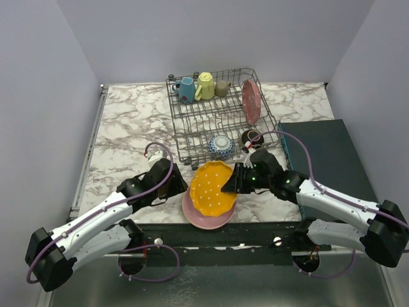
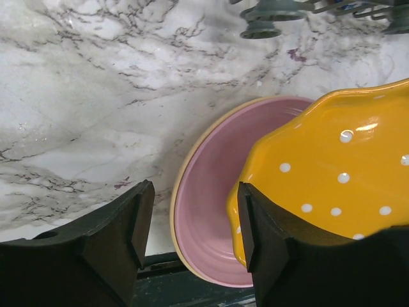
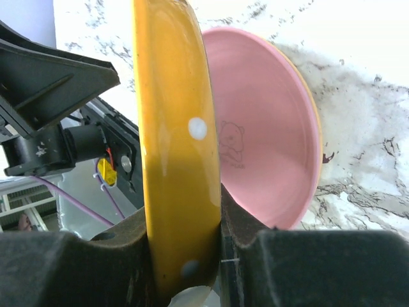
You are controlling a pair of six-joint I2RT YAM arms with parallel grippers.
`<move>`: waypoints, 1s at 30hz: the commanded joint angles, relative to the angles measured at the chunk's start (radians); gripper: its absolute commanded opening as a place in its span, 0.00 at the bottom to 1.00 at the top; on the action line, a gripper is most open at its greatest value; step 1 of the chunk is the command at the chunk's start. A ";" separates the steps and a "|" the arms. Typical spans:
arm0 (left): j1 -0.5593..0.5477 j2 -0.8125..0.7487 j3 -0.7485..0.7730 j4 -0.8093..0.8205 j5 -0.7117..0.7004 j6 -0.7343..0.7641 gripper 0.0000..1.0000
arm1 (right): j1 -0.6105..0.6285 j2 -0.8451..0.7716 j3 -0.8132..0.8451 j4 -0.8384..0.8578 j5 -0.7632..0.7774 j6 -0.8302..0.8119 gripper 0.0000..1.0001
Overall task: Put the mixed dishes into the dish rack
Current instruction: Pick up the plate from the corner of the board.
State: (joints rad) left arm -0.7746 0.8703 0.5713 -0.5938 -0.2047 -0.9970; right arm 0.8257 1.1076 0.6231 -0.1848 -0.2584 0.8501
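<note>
The right gripper (image 1: pixel 236 181) pinches the rim of the scalloped orange-yellow, white-dotted plate (image 1: pixel 213 187), which is tilted over the round pink plate (image 1: pixel 204 220) at the near edge of the marble-patterned table (image 1: pixel 128 121). The left gripper (image 2: pixel 192 220) stands spread beside them, holding nothing. On so narrow a rim grip, the plate could pivot or slip and clip the grey wire dish rack (image 1: pixel 192 121).

Plain pale grey walls (image 1: pixel 211 32) enclose three sides. The white tabletop (image 1: pixel 128 121) has grey marble veining. Lighting is even.
</note>
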 commanded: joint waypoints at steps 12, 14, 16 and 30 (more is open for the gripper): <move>0.003 0.029 0.253 -0.099 -0.036 0.259 0.70 | 0.003 -0.098 0.324 -0.253 0.175 -0.171 0.00; 0.003 0.026 0.269 -0.099 -0.035 0.286 0.71 | 0.003 -0.097 0.365 -0.281 0.198 -0.198 0.00; 0.003 0.019 0.280 -0.100 -0.033 0.305 0.73 | 0.003 -0.089 0.411 -0.311 0.226 -0.224 0.00; 0.003 -0.076 0.229 -0.064 0.028 0.363 0.92 | 0.003 0.145 0.843 -0.498 0.478 -0.444 0.00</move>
State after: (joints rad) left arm -0.7738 0.8257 0.8169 -0.6750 -0.2012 -0.6636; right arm 0.8257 1.2041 1.3464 -0.7082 0.1204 0.4938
